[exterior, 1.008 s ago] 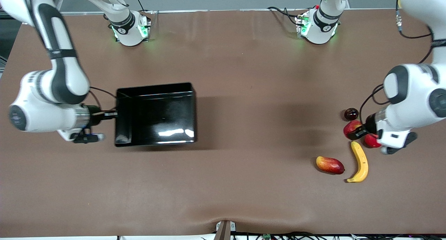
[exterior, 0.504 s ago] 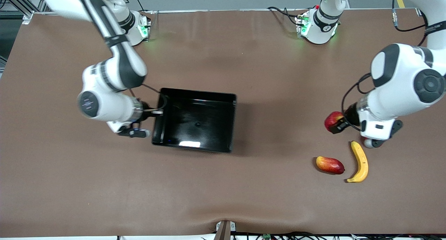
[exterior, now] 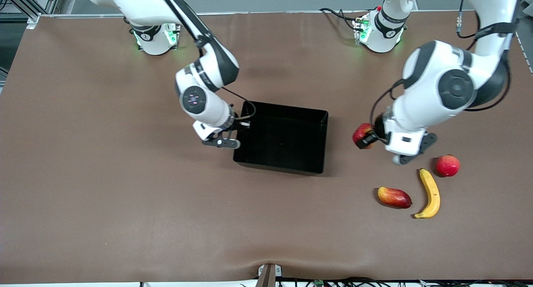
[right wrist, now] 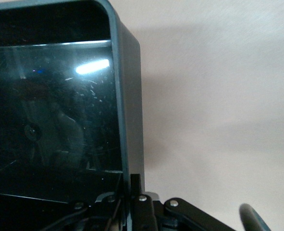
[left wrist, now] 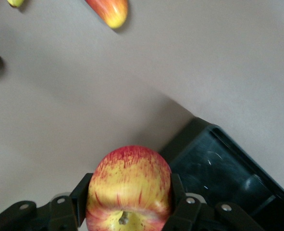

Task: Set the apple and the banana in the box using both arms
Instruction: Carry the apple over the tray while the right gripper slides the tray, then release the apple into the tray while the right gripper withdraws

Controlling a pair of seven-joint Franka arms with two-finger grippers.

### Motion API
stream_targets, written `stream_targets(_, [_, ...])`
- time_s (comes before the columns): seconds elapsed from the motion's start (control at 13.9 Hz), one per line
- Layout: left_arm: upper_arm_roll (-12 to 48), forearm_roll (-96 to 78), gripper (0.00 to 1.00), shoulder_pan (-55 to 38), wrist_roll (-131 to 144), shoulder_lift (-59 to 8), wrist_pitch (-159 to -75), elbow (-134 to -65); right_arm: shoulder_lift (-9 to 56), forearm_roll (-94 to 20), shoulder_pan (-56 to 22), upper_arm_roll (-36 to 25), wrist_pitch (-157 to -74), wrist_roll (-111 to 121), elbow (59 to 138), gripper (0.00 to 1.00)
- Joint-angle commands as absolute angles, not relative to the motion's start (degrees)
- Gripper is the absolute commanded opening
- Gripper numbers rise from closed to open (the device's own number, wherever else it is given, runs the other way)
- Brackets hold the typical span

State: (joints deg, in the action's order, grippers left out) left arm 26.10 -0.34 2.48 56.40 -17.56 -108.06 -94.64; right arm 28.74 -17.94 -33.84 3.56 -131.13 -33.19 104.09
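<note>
Front view: the box (exterior: 283, 139) is gripped by its wall in the right gripper (exterior: 243, 126), pinched shut on it, seemingly to bring it within reach of the left gripper (exterior: 366, 138); the banana (exterior: 429, 193) lies below that gripper.

Left wrist view: the apple (left wrist: 129, 190) is clamped between half-closed jaws, the box just ahead.

Right wrist view: the wall is seen pinched.

The right gripper (exterior: 245, 124) has carried the glossy black plastic box (exterior: 283, 138) from the right arm's end to the table's middle, and the left gripper (exterior: 366, 138) has carried the red-yellow streaked apple (exterior: 361, 133) toward it, uncovering a pinkish-red round fruit (exterior: 447, 165)
</note>
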Motion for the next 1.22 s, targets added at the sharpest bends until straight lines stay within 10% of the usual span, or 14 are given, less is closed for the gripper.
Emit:
stream_targets(0.0, [26.1, -0.4, 0.00, -1.4, 61.0, -21.1, -109.9, -94.3, 31.0, -19.8, -35.6, 3.0, -131.6, -32.9, 101.4, 0.00])
stream_targets(0.14, [26.1, 1.0, 0.00, -5.0, 62.8, -24.1, -112.0, -94.7, 32.1, -19.8, -35.9, 3.0, -131.5, -32.9, 100.6, 0.12])
stream_targets(0.22, [26.1, 2.9, 0.00, -6.7, 63.1, -25.6, -112.1, -94.7, 32.4, -19.7, -35.7, 3.0, -131.2, -33.0, 99.9, 0.74])
stream_targets(0.29, [26.1, 4.6, 0.00, -8.5, 63.2, -27.0, -112.1, -94.7, 32.3, -19.1, -35.5, 2.8, -130.5, -32.5, 98.8, 1.00])
stream_targets(1.01, [26.3, 11.4, 0.01, -17.3, 61.7, -42.2, -118.0, -95.2, 31.2, -11.3, -23.8, -0.4, -93.6, -32.0, 69.2, 1.00])
stream_targets(1.08, [26.3, 11.4, 0.29, -17.4, 61.7, -42.7, -118.1, -95.3, 31.2, -11.2, -22.4, -0.6, -89.7, -32.1, 67.0, 1.00])
stream_targets(1.15, [26.2, 11.4, 0.81, -18.0, 61.7, -42.6, -118.1, -95.4, 31.1, -10.7, -20.7, -0.5, -86.9, -32.0, 65.4, 1.00])
